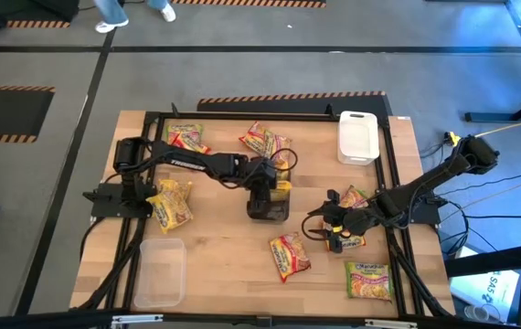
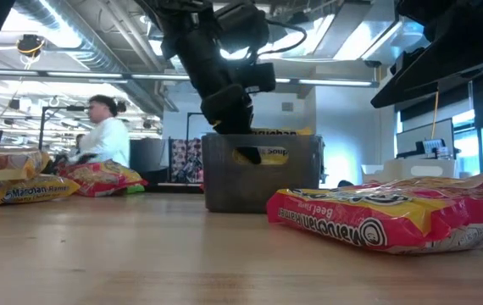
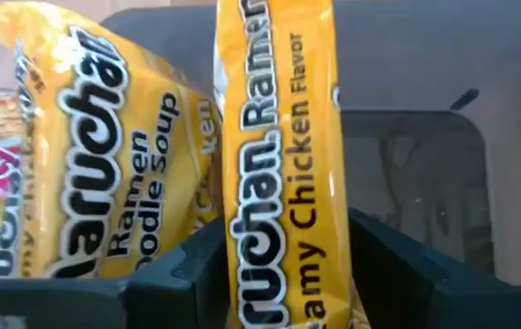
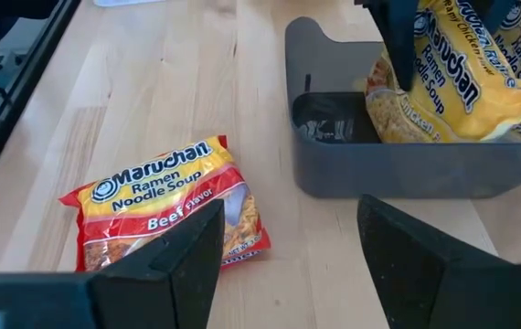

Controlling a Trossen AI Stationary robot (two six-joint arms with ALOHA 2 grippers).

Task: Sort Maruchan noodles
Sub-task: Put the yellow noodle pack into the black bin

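A dark tray (image 1: 268,212) stands mid-table and holds two yellow Maruchan packets. My left gripper (image 3: 283,224) reaches down into it from the table's left, shut on the upright Creamy Chicken packet (image 3: 279,164). The other yellow packet (image 3: 105,164) leans beside it in the tray. My right gripper (image 4: 288,228) hangs open over bare wood to the tray's right and touches nothing. A red beef packet (image 4: 164,206) lies flat on the table just ahead of it. My left gripper pinches the Creamy Chicken packet by its two broad faces (image 3: 228,247) between its two fingers (image 3: 187,270). The fingers slant down from the table's left. The packet stands on a long side, its narrow side panel toward the camera, its lower long side down inside the tray (image 3: 425,137).
Loose packets lie around: yellow (image 1: 171,203) at the left, mixed ones (image 1: 185,137) (image 1: 265,142) at the far side, green-and-pink (image 1: 368,279) near right. A white tray (image 1: 357,137) sits far right, a clear tray (image 1: 160,270) near left. A person (image 2: 106,135) is beyond the table.
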